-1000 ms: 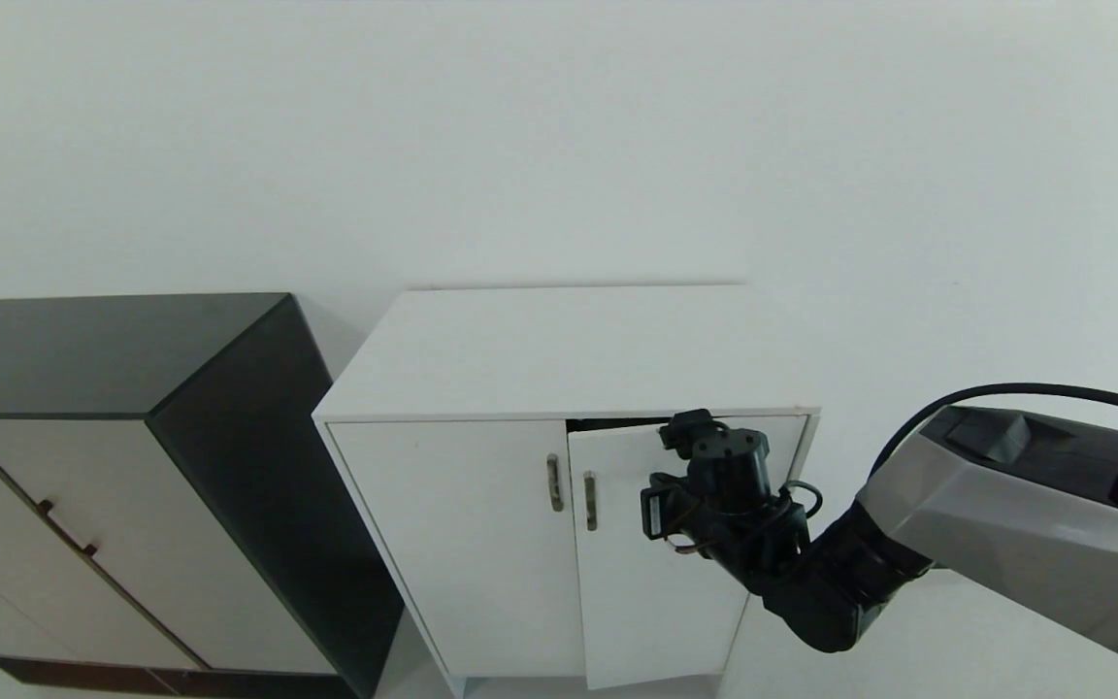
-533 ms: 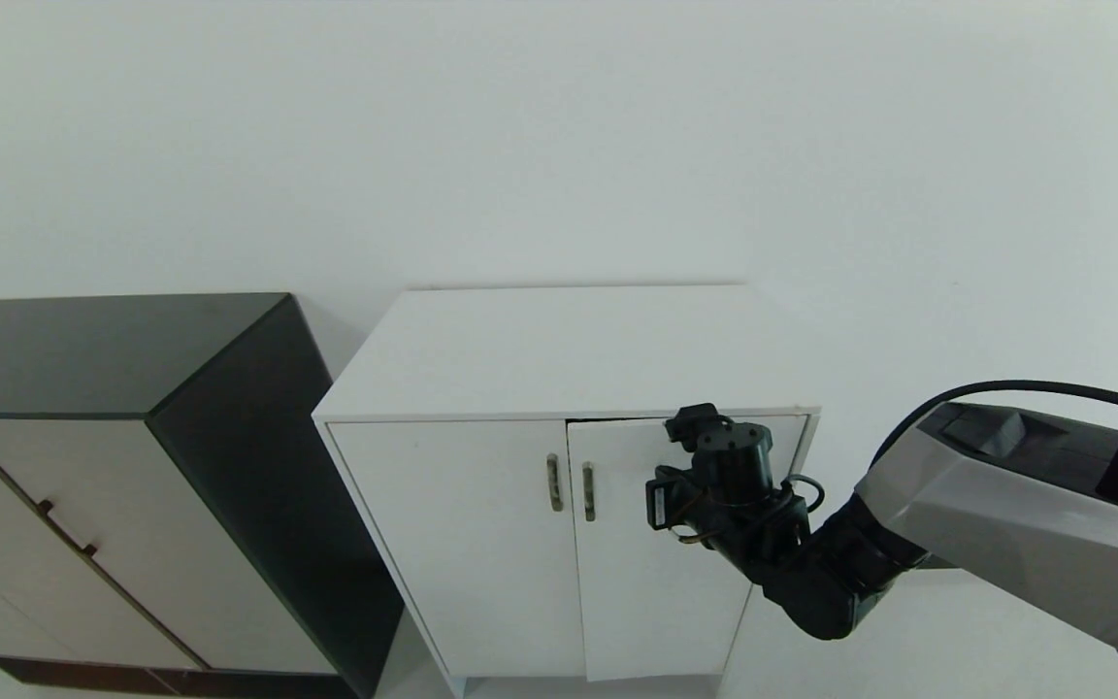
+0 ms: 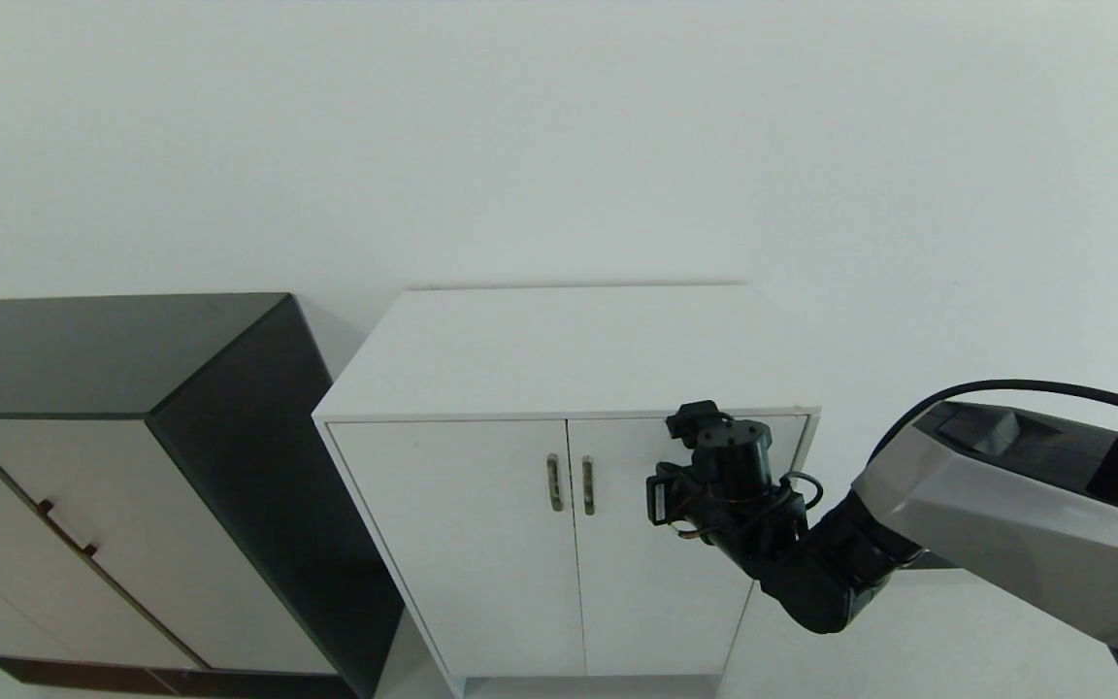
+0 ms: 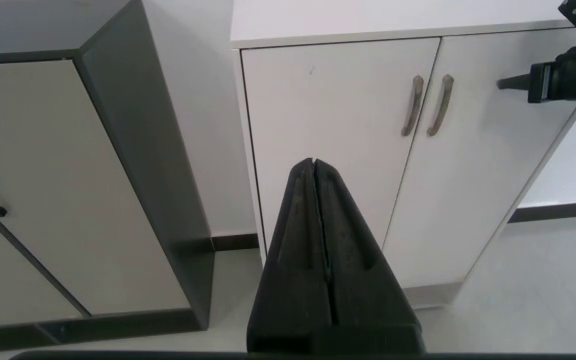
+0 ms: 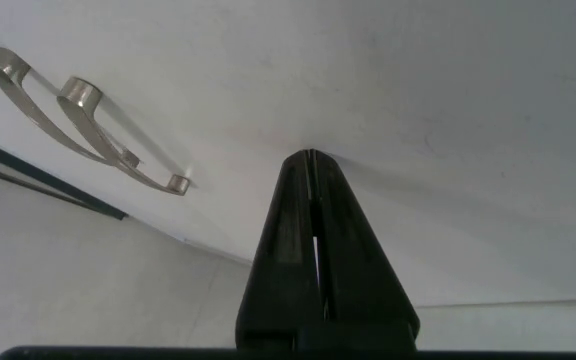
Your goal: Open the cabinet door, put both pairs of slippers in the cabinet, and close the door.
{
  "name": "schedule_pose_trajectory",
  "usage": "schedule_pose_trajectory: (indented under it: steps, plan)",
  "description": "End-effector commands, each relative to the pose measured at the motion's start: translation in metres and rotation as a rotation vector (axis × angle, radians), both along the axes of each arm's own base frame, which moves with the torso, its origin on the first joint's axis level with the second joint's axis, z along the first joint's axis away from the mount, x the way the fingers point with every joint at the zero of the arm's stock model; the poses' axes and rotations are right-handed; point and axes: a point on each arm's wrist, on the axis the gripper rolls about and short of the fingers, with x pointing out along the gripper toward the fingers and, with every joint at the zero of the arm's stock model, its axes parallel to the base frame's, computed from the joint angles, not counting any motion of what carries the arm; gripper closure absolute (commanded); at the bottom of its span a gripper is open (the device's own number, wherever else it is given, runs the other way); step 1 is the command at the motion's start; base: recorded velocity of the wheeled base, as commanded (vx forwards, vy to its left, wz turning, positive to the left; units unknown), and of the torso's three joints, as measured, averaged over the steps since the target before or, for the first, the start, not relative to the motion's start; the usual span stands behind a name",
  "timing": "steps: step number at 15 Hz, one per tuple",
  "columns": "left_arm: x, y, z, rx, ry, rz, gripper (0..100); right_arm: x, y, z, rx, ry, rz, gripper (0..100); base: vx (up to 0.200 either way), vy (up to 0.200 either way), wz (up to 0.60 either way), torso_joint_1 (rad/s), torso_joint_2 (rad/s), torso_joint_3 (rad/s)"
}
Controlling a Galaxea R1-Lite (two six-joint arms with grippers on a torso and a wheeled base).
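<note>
The white cabinet [image 3: 559,349] stands against the wall with both doors flush and shut. Its two metal handles [image 3: 553,482] [image 3: 587,485] sit side by side at the middle seam. My right gripper [image 5: 311,156] is shut, and its tip touches the face of the right door [image 3: 646,602], to the right of the handles [image 5: 78,95]. In the head view the right wrist [image 3: 724,476] covers the upper part of that door. My left gripper [image 4: 313,165] is shut on nothing and hangs well back from the cabinet [image 4: 338,130], facing the left door.
A dark cabinet with pale doors [image 3: 122,466] stands close to the left of the white one, with a narrow gap between them. Pale floor [image 4: 528,290] lies in front. A plain wall [image 3: 559,146] rises behind.
The right door, ajar a second ago, has swung flush with the left door. My right gripper moved forward with it, staying against the door's face.
</note>
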Motion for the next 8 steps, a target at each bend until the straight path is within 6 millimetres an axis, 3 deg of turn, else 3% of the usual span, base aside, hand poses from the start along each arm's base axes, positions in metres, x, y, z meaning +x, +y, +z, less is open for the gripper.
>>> schedule_pose_trajectory:
  steps: [1,8]
  plan:
    - [0.0,0.0,-0.0001,0.0,0.0,0.0,100,0.0012,-0.0004,0.0004,0.002,-0.003,-0.002,100,0.0,0.0,0.0,0.0,0.0,0.0]
    - [0.0,0.0,-0.0001,0.0,0.0,0.0,100,0.0075,0.0025,0.002,0.012,-0.019,-0.006,100,0.0,0.0,0.0,0.0,0.0,0.0]
